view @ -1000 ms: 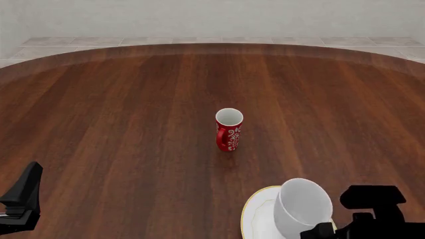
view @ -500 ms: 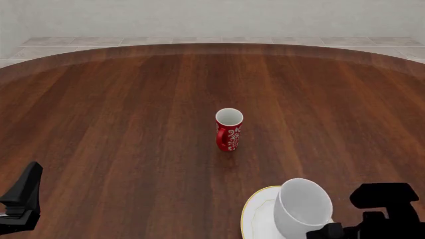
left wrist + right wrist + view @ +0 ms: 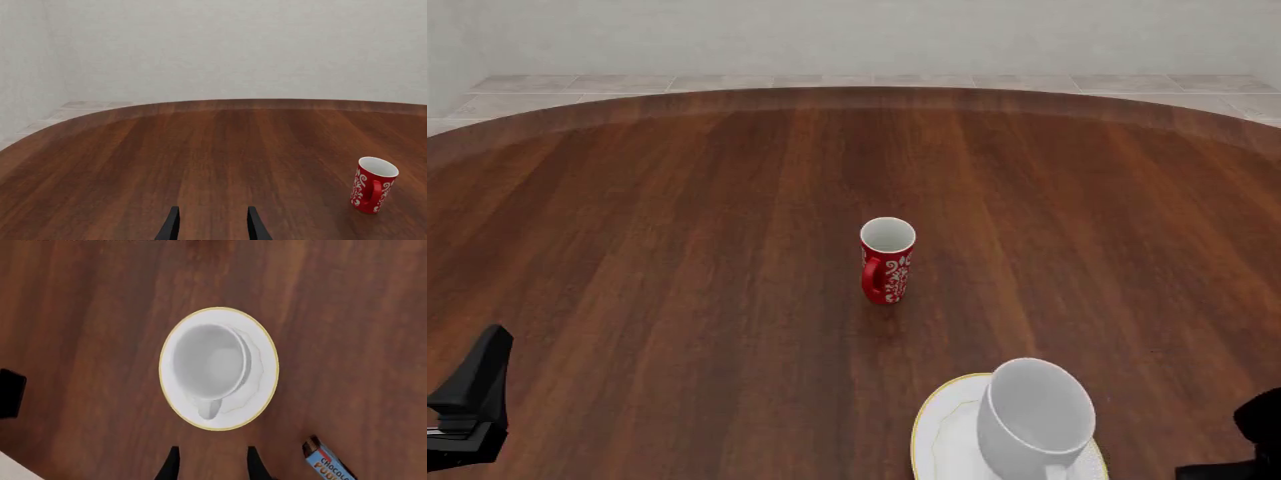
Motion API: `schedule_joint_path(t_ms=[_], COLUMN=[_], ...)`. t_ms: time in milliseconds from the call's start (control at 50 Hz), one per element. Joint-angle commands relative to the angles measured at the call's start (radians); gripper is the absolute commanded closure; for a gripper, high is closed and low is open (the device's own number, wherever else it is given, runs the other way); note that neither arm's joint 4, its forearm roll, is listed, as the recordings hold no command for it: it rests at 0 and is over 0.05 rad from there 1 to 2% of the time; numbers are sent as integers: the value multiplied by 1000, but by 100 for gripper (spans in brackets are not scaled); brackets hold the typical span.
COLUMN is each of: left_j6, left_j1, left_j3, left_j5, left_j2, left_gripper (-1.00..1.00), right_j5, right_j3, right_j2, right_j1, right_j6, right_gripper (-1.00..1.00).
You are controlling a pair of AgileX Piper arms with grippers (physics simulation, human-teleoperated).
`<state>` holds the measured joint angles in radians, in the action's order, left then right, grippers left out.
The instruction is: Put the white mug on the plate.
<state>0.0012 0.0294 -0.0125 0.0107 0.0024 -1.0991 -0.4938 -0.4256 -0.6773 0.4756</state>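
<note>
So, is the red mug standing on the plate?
No, the red mug stands on the bare table, while the white mug sits on the plate.

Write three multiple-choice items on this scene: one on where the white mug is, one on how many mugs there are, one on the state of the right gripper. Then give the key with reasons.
1. Where is the plain glossy white ceramic mug?
A. on the round white gold-rimmed plate
B. on the bare table
C. held in a gripper

2. How many mugs are in the front view?
A. one
B. two
C. three

3. How is the right gripper?
A. shut on the white mug
B. open, holding nothing
C. shut on the plate

Key:
1 A, the right wrist view shows the mug standing inside the plate's rim.
2 B, the white mug and the slim red patterned mug at the table's middle.
3 B, its fingers stand apart with bare wood between them, short of the plate.
</note>
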Motion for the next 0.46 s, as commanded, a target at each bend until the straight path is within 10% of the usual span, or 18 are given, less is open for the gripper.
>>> schedule_joint_path(t_ms=[20,460], left_j6=[0,0], left_j1=[-2,-2], left_j3=[0,0], left_j5=[-1,-1], left_j2=[0,0], left_gripper=[-100,-100], right_j5=[-121,-121], right_j3=[-36,-31], right_j2=[129,217], right_j1=[22,61], right_j6=[-22,-46], right_gripper=[-100,-100])
